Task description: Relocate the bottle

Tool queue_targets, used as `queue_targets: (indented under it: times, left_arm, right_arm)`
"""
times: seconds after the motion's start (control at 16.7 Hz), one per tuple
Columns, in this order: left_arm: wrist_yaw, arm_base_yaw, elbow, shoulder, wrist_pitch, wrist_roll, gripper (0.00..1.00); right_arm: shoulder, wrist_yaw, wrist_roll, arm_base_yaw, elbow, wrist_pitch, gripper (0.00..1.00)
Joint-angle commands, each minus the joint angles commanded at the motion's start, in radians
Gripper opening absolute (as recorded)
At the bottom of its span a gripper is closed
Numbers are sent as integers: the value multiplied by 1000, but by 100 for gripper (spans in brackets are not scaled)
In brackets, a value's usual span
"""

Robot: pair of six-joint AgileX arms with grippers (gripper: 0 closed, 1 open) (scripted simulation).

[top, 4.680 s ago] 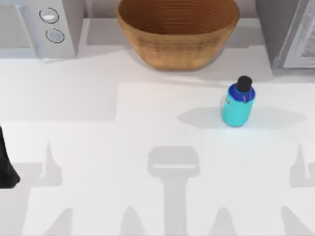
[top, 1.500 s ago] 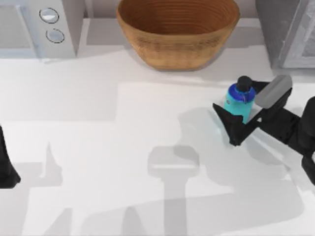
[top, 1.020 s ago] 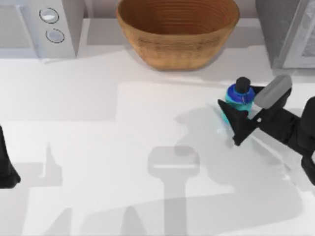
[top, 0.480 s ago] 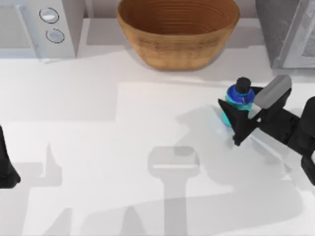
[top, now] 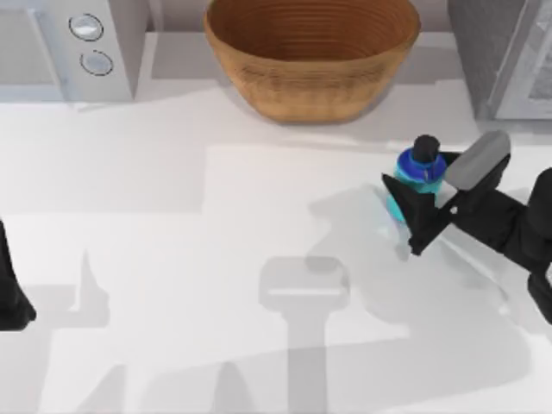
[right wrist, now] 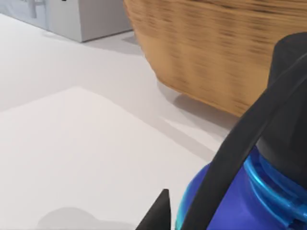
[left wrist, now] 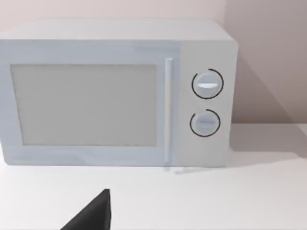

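Observation:
The bottle point(top: 418, 172) is small and cyan with a blue shoulder band and a black cap. It stands right of the table's middle, in front of the basket's right end. My right gripper point(top: 423, 194) reaches in from the right edge and is shut on the bottle's body, one dark finger on each side. In the right wrist view the bottle point(right wrist: 225, 201) is very close, with a black finger point(right wrist: 235, 163) crossing in front of it. My left gripper point(top: 9, 289) is parked at the table's left edge.
A large woven basket point(top: 310, 86) point(right wrist: 206, 52) stands at the back centre, just behind the bottle. A white microwave point(top: 69, 43) point(left wrist: 115, 96) sits at the back left. A grey appliance point(top: 509, 52) occupies the back right corner. Bare white tabletop stretches across the middle and front.
My right arm came in from the right and its fingers closed on the bottle. The bottle shifted slightly. Over the last half second almost nothing moved.

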State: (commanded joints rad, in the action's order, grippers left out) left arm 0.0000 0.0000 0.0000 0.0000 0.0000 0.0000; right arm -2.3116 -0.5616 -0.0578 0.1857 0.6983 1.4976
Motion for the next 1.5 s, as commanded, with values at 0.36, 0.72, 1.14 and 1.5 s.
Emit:
queue_targets:
  times: [0.36,0.72,1.14,1.5]
  left_arm:
    - [0,0,0,0,0,0,100]
    - [0,0,0,0,0,0,100]
    - [0,0,0,0,0,0,100]
    - [0,0,0,0,0,0,100]
  right_arm:
    - [-19,-152,-168,-138,84,-224,0]
    - [-23,-400,-469,-400,221,-656,0]
    - [39,-703,-860,-749,385,-1251,0]
    - [105,-879,-1088,-959,475,-1625,0]
